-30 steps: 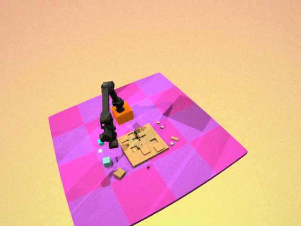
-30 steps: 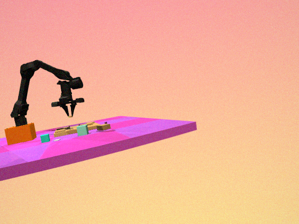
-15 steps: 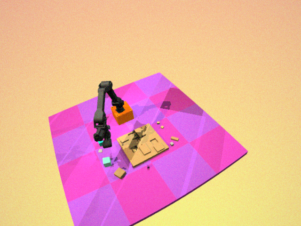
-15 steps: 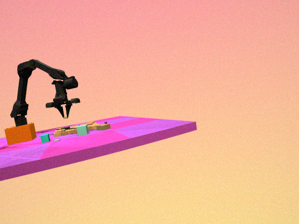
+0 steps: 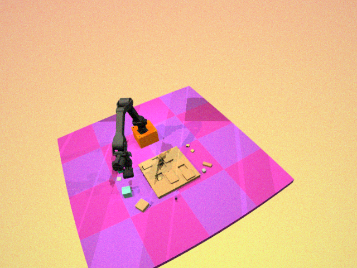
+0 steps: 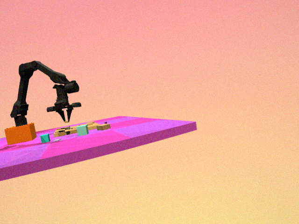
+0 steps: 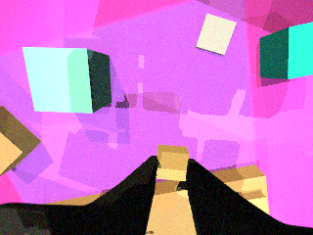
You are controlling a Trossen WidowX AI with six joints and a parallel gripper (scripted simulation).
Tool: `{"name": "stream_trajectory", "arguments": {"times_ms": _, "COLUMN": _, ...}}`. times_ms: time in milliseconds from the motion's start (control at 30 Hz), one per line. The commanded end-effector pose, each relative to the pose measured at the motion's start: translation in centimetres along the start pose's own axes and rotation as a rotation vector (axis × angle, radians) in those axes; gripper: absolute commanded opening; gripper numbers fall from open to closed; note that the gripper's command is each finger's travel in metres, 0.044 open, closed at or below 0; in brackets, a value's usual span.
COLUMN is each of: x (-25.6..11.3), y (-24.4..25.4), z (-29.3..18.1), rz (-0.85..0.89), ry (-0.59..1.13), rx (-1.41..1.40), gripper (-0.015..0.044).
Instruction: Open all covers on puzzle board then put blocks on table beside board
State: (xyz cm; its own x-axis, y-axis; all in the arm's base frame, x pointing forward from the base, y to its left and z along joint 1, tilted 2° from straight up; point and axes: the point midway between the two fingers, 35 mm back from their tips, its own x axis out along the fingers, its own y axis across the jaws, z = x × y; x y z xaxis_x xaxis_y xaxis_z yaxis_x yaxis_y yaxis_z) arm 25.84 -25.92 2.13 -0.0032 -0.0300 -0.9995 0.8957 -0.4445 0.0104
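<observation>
My gripper (image 6: 67, 120) (image 7: 171, 163) is shut on a small tan block (image 7: 172, 159), held above the table beside the puzzle board's left edge; the arm hides it in the top view. The tan puzzle board (image 5: 159, 191) lies flat, with flat covers (image 5: 172, 176) (image 5: 188, 173) on its top and several dark-edged recesses. A pale yellow block (image 5: 159, 178) shows in a well near the board's left side. Two small tan blocks (image 5: 187, 145) (image 5: 192, 150) lie on the table beyond the board's right side. Shadow blurs the rear covers, so I cannot tell their positions.
A mint cube (image 5: 126, 191) (image 6: 82, 130) (image 7: 54, 78), tan slab (image 5: 141, 205) (image 6: 103, 127), teal cube (image 6: 45, 138) (image 7: 300, 51) and pale tile (image 5: 118, 178) (image 7: 216, 34) lie left of the board. A tan bar (image 5: 207, 164) and grey piece (image 5: 203, 170) lie right; a dark piece (image 5: 175, 197) is in front.
</observation>
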Motion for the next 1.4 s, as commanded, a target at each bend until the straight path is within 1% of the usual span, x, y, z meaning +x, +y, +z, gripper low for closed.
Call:
{"name": "stream_trajectory", "arguments": {"times_ms": 0, "x": 0.6, "y": 0.0, "z": 0.0, "rz": 0.000, "ry": -0.002, "rx": -0.004, "gripper": 0.0080}}
{"name": "stream_trajectory", "arguments": {"times_ms": 1367, "x": 7.2, "y": -0.3, "z": 0.0, "rz": 0.000, "ry": -0.002, "rx": -0.004, "gripper": 0.0080}}
